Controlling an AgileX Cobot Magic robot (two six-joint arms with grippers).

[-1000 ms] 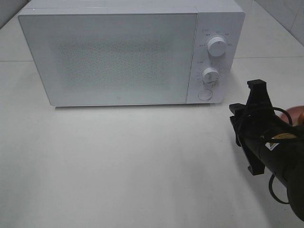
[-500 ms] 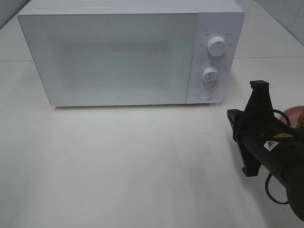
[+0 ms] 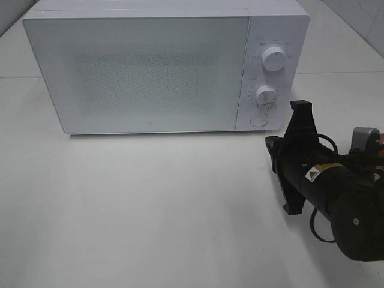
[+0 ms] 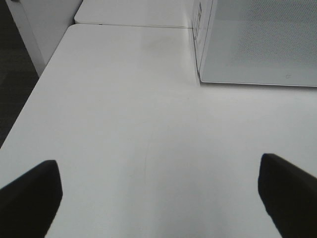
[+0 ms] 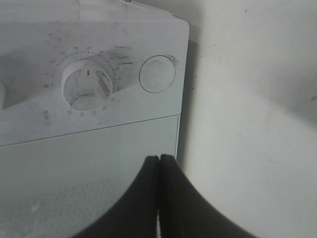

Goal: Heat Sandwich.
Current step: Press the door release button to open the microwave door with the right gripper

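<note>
The sandwich is out of view. The white microwave [image 3: 144,66] stands at the back of the table with its door shut. My right gripper [image 3: 300,106] is shut with nothing in it, rolled on its side, just right of the microwave's lower front corner. In the right wrist view its closed fingertips [image 5: 159,158] show over the door, below the round door button [image 5: 157,75]. My left gripper [image 4: 158,191] is open and empty over bare table, left of the microwave [image 4: 257,39]; the exterior view does not show it.
The control panel carries an upper knob [image 3: 274,59], a lower knob [image 3: 265,95] and the round button [image 3: 259,119]. The white table [image 3: 150,204] stretches in front of the microwave. Its left edge [image 4: 29,104] drops to a dark floor.
The right gripper closed fully and its arm swung left toward the microwave's control panel. The pink plate seen earlier at the right edge is now mostly hidden. The left gripper stayed open.
</note>
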